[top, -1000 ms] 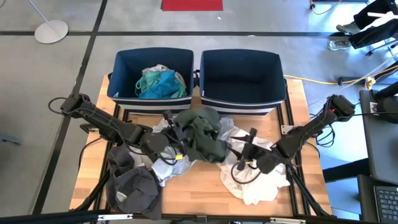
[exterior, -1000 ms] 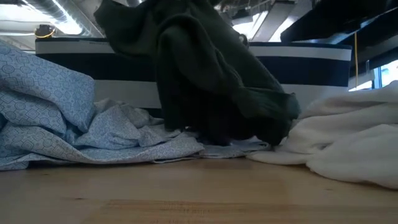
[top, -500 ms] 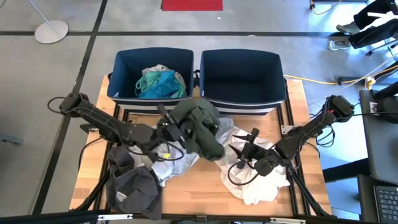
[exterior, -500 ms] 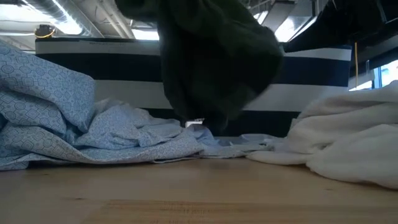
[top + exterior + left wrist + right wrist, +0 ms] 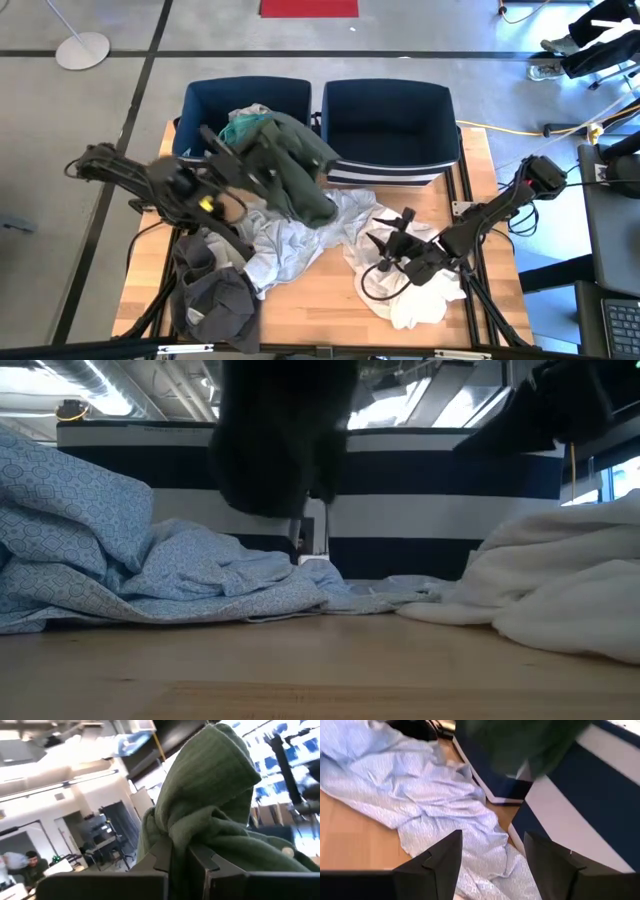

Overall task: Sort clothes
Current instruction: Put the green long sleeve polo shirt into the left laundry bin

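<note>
A dark green garment (image 5: 290, 165) hangs from my left gripper (image 5: 250, 162), which is shut on it at the front wall of the left navy bin (image 5: 195, 100). In the low view the garment (image 5: 275, 440) hangs clear of the table. A turquoise garment (image 5: 240, 132) and a white one lie in that bin. My right gripper (image 5: 385, 252) is open and empty, held above a white garment, pointing toward a light patterned cloth (image 5: 420, 805). A dark grey garment (image 5: 215, 300) lies at the near left. My left gripper pinches a bunched fold of the green garment (image 5: 182, 832) between its two fingers (image 5: 162, 855). The garment is lifted clear of the table. Most of it hangs below and to the right of the gripper, its lower end (image 5: 322, 208) over the patterned cloth.
The right navy bin (image 5: 440, 150) stands beside the left one at the table's far edge, with nothing in it. The light patterned cloth (image 5: 290, 240) spreads over the table's middle. Bare wood (image 5: 320, 315) shows at the near edge.
My left gripper has gone up and toward the far left, to the left bin, with the green garment. The garment has come off the pile in the table's middle and now hangs clear, partly over the bin's front wall.
</note>
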Available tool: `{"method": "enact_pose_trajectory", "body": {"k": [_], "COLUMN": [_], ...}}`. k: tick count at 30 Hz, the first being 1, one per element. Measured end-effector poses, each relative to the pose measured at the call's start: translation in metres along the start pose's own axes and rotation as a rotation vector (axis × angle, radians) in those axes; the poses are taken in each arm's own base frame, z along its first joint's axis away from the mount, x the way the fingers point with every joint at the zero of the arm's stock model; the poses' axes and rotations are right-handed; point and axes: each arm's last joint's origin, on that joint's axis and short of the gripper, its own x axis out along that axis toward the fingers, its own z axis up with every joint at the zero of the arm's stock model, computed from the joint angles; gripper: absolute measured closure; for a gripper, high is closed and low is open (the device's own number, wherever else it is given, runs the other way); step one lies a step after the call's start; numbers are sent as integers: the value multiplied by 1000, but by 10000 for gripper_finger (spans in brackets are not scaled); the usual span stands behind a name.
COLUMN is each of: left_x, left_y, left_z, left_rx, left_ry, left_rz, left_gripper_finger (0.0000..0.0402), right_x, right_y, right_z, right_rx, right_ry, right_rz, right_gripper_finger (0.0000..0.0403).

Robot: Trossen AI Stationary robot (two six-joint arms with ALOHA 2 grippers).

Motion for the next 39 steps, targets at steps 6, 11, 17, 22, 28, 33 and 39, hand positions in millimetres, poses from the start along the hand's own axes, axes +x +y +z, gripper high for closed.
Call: {"method": "enact_pose_trajectory", "body": {"k": [6, 11, 17, 22, 28, 33, 39], "left_x": [-1, 3, 6, 16, 35, 51, 70], "left_y": [51, 83, 111, 119, 121, 114, 108], "left_z": [3, 0, -1, -6, -18, -36, -64], "left_rx": [-45, -65, -54, 22, 104, 130, 157], "left_ry": [-17, -41, -94, -148, -85, 21, 194], "left_rz": [121, 224, 368, 410, 475, 439, 404], "left_gripper_finger": [385, 385, 385, 385, 385, 384, 384], "right_x": [10, 13, 13, 13, 13, 13, 13], "right_y": [-2, -3, -3, -3, -3, -3, -3], "right_z": [-3, -2, -2, -3, -3, -3, -3], "right_rx": [-4, 2, -1, -15, -24, -25, -26], "right_ry": [27, 39, 40, 41, 42, 44, 44], "right_rz": [-19, -11, -9, -8, -8, -6, -6], "right_gripper_finger": [189, 189, 189, 189, 189, 189, 189]}}
